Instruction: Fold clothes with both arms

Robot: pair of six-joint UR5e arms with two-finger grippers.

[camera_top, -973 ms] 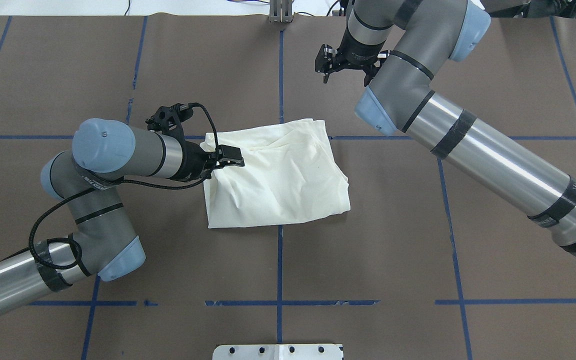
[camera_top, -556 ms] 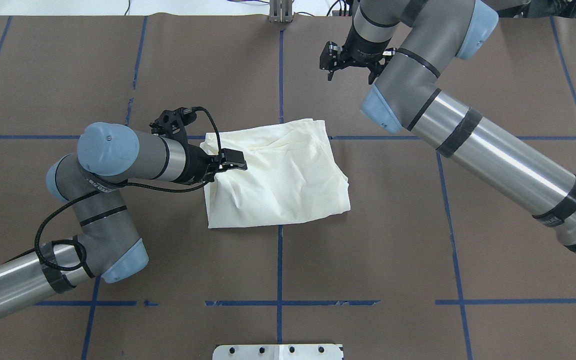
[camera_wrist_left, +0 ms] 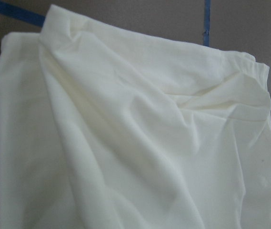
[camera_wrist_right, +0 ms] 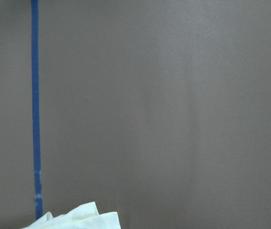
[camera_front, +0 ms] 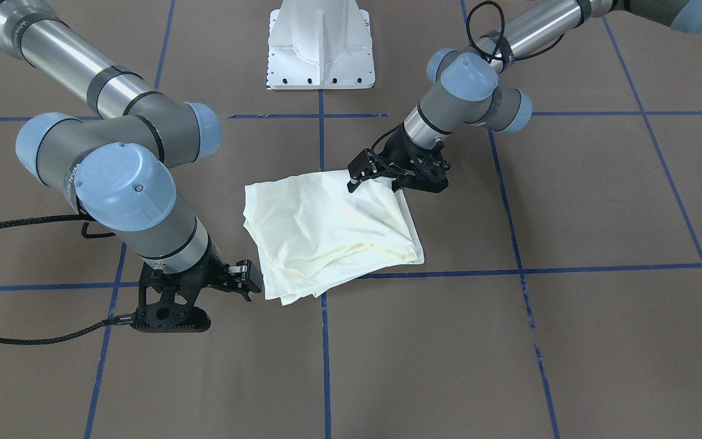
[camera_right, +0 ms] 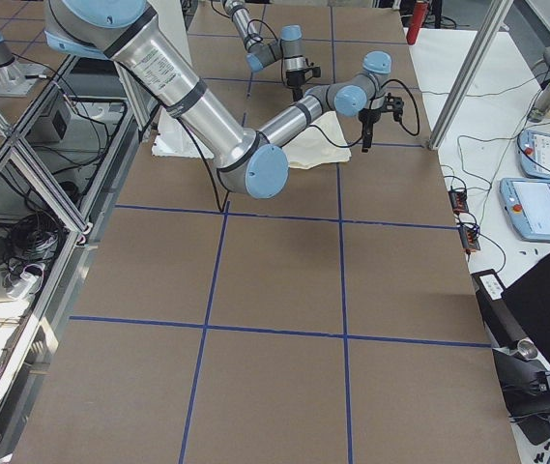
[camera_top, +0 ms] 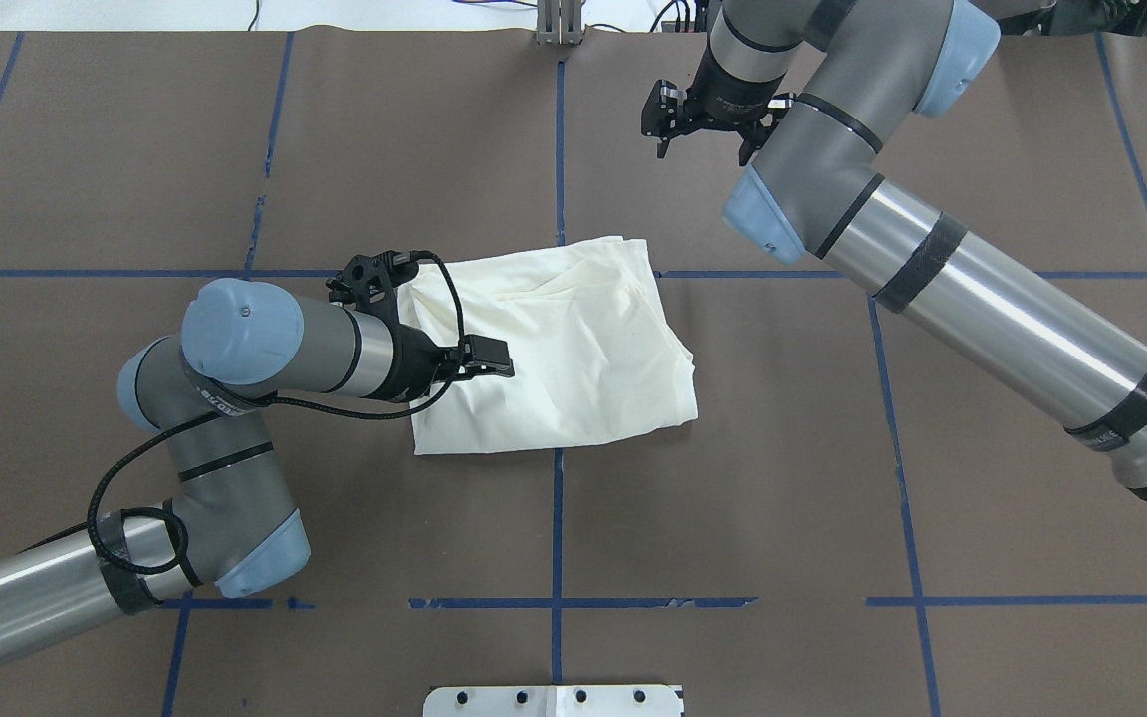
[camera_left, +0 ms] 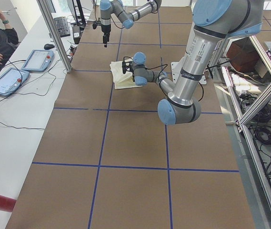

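Note:
The cream-white shirt (camera_top: pixel 573 339) lies folded into a rough rectangle at the table's middle, plain side up; no print shows. It also shows in the front view (camera_front: pixel 326 231) and fills the left wrist view (camera_wrist_left: pixel 125 143). My left gripper (camera_top: pixel 496 358) hovers over the shirt's left part, looks open and holds nothing; in the front view (camera_front: pixel 357 177) it is at the shirt's upper right edge. My right gripper (camera_top: pixel 661 129) is raised beyond the shirt's far right corner, looks open and is empty. In the front view (camera_front: pixel 250 279) it hangs beside the shirt's near left corner.
Brown table cover with blue tape grid lines (camera_top: pixel 557 518). The white pedestal base (camera_front: pixel 320 49) stands at the robot's side. A metal post (camera_top: pixel 559 25) is at the far edge. Operators' desk with tablets (camera_left: pixel 11 78) runs along the far side.
My left gripper has moved right and nearer to the robot, further over the shirt's left part. My right gripper has drifted slightly farther away and to the right. The shirt has not moved.

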